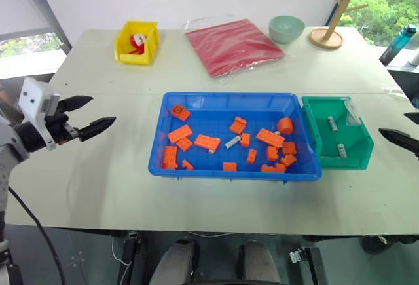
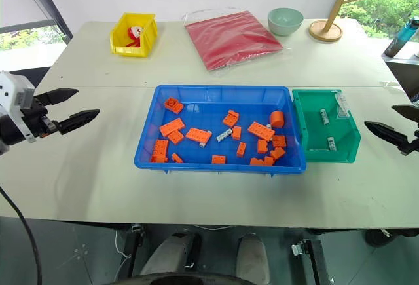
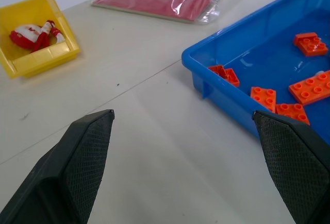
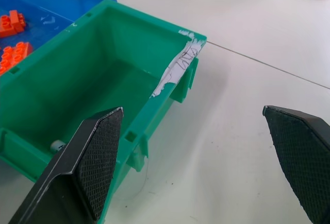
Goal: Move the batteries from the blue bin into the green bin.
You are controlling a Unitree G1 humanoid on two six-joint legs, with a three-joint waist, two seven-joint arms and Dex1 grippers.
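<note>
The blue bin (image 1: 229,169) lies at the middle of the table, strewn with orange bricks (image 1: 208,142). Among them I see a silver-grey battery (image 1: 232,143) near the bin's centre. Against the blue bin's right side stands the green bin (image 1: 359,142), with two batteries (image 1: 332,124) (image 1: 342,151) on its floor; one battery (image 4: 56,145) also shows in the right wrist view. My left gripper (image 1: 103,110) hovers open over the table, left of the blue bin. Right of the green bin my right gripper (image 1: 393,122) is open as well. Neither holds anything.
At the back of the table are a yellow bin (image 1: 136,41) with a red-and-white item, a red plastic bag (image 1: 232,46), a pale green bowl (image 1: 286,28) and a wooden stand (image 1: 330,33). A water bottle (image 1: 397,44) stands beyond the table's right edge.
</note>
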